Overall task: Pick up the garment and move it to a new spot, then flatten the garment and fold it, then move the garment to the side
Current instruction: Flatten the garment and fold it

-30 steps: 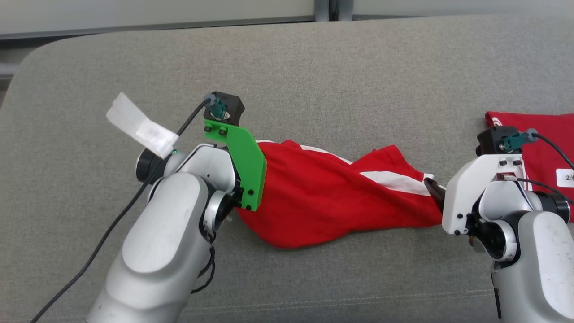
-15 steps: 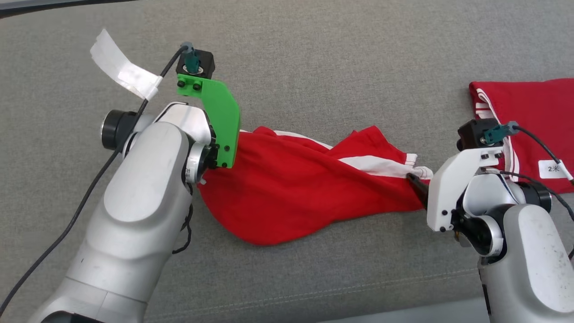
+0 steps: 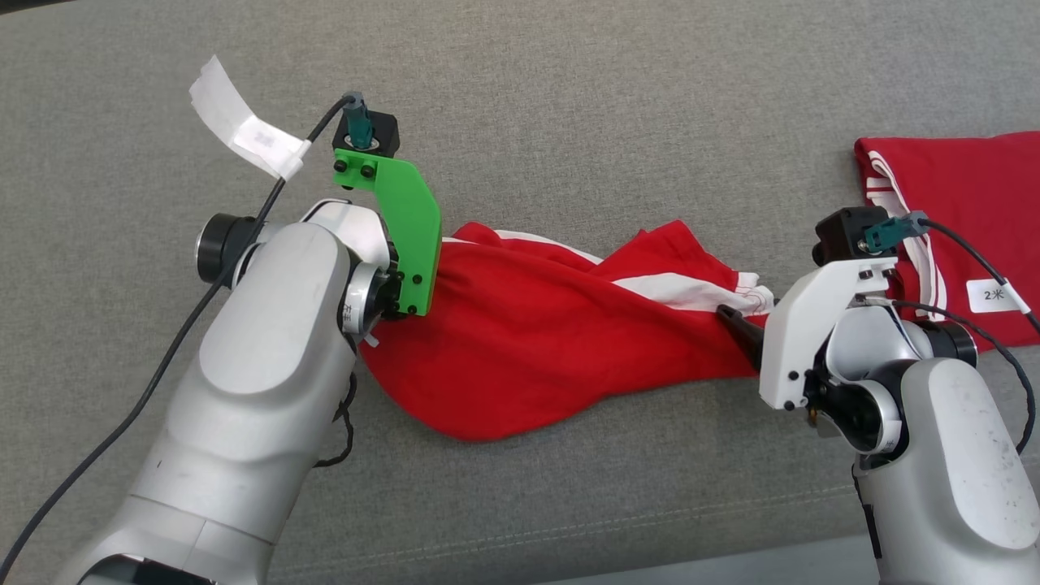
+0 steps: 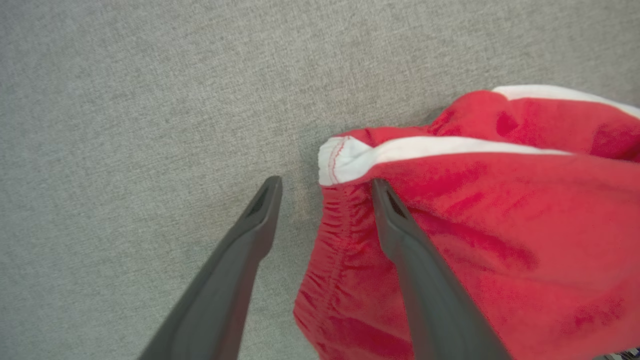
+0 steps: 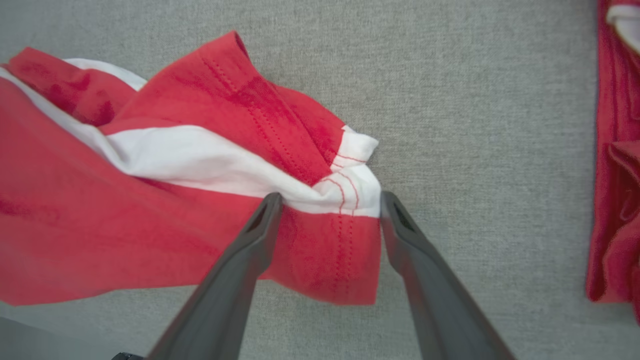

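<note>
A red garment (image 3: 552, 349) with white stripes lies twisted and bunched across the grey cushion (image 3: 569, 122). In the left wrist view my left gripper (image 4: 327, 184) is open at the garment's (image 4: 475, 240) gathered left end, one finger resting on the red cloth and the other over bare cushion. In the right wrist view my right gripper (image 5: 330, 197) is open, its two fingers standing either side of the white-hemmed right corner of the garment (image 5: 150, 220). In the head view one dark right finger (image 3: 735, 325) lies over that corner.
A second red garment (image 3: 967, 195) lies at the far right of the cushion, close behind my right wrist, also seen as red cloth (image 5: 612, 200) at the right wrist view's edge. A white paper tag (image 3: 244, 130) hangs on the left arm's cable. The cushion's front edge runs along the bottom.
The head camera has tilted down, so the cushion's back edge has left the view. The right finger has edged a little further over the garment's right end. The garment lies as before.
</note>
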### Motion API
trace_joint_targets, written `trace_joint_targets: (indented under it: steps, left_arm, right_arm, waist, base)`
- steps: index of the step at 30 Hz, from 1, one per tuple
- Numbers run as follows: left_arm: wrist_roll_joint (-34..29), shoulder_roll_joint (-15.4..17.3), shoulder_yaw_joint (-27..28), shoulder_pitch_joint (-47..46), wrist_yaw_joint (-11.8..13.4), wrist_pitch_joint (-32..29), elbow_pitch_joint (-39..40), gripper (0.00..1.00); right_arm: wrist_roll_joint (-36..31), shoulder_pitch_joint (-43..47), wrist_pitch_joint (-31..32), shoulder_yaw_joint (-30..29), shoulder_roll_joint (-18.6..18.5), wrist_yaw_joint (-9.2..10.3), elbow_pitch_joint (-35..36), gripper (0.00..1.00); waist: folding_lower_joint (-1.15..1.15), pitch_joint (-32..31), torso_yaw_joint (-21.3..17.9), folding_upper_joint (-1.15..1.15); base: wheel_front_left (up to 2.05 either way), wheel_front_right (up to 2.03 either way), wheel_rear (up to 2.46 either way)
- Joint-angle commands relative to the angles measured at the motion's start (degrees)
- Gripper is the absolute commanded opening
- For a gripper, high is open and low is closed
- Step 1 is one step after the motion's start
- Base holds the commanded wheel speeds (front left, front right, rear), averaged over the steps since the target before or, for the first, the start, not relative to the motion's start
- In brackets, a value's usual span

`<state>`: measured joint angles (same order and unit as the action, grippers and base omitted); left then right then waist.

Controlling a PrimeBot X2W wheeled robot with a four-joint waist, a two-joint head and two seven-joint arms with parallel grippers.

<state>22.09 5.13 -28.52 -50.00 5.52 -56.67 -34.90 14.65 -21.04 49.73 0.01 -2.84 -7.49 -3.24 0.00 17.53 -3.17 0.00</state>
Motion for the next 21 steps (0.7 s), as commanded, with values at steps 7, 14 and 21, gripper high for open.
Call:
trace_joint_targets:
  steps: [7, 14, 21]
  left_arm:
    - [2.8, -0.5, 1.6, -0.5, 0.2, 0.7, 0.7, 1.0]
    - [3.4, 0.3, 2.9, -2.6, 1.4, 1.4, 0.4, 1.0]
    - [3.5, 0.6, 2.2, -1.6, 1.6, 0.7, -1.8, 0.98]
  right_arm:
    - [1.6, -0.8, -1.2, 0.8, -0.1, 0.01, -1.3, 0.94]
    - [1.9, -1.3, -1.6, 1.5, -0.1, 0.01, -0.8, 0.93]
    - [2.1, -2.1, -2.8, 1.6, -0.1, 0.01, -0.8, 0.87]
  waist:
    - [0.0, -0.5, 0.2, 0.0]
    - [0.0, -0.1, -1.0, 0.0]
    - [0.0, 1.1, -1.8, 0.0]
  base:
    - [0.0, 0.0, 0.0]
    - [0.0, 0.0, 0.0]
    - [0.0, 0.0, 0.0]
